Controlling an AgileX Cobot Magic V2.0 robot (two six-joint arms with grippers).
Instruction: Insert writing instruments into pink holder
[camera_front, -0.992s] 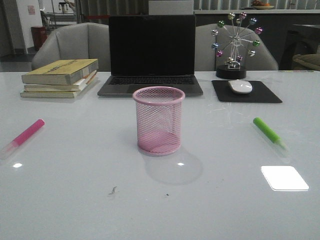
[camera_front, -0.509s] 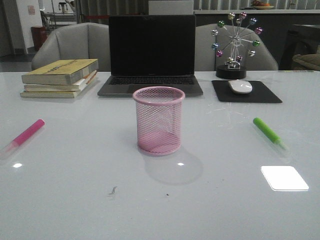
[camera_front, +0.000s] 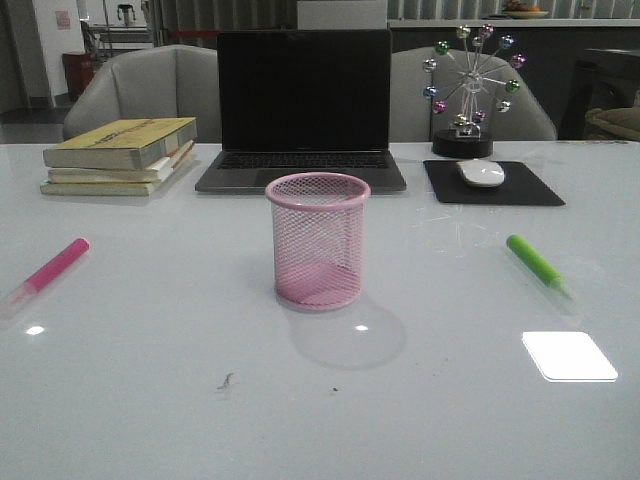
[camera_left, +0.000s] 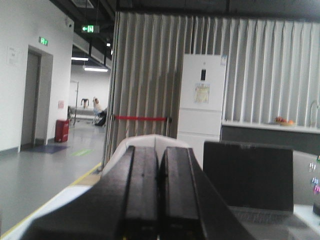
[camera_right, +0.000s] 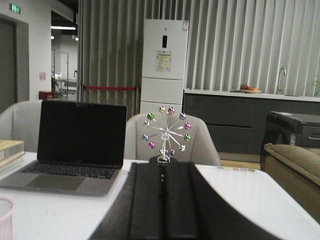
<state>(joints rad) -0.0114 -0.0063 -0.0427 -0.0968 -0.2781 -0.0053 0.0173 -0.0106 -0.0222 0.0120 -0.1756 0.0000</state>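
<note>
The pink holder (camera_front: 318, 241), a wire-mesh cup, stands upright and empty in the middle of the table. Its rim (camera_right: 5, 216) also shows in the right wrist view. A magenta marker (camera_front: 45, 272) lies flat at the table's left side. A green marker (camera_front: 537, 264) lies flat at the right side. Neither arm appears in the front view. My left gripper (camera_left: 159, 150) is shut with nothing between its fingers and points level toward the room. My right gripper (camera_right: 163, 164) is shut and empty too, aimed at the back of the table.
A stack of books (camera_front: 120, 156) sits at the back left. An open laptop (camera_front: 303, 105) stands behind the holder. A mouse (camera_front: 481, 173) on a black pad (camera_front: 492, 184) and a ball-wheel ornament (camera_front: 470, 85) are at the back right. Chairs stand behind the table.
</note>
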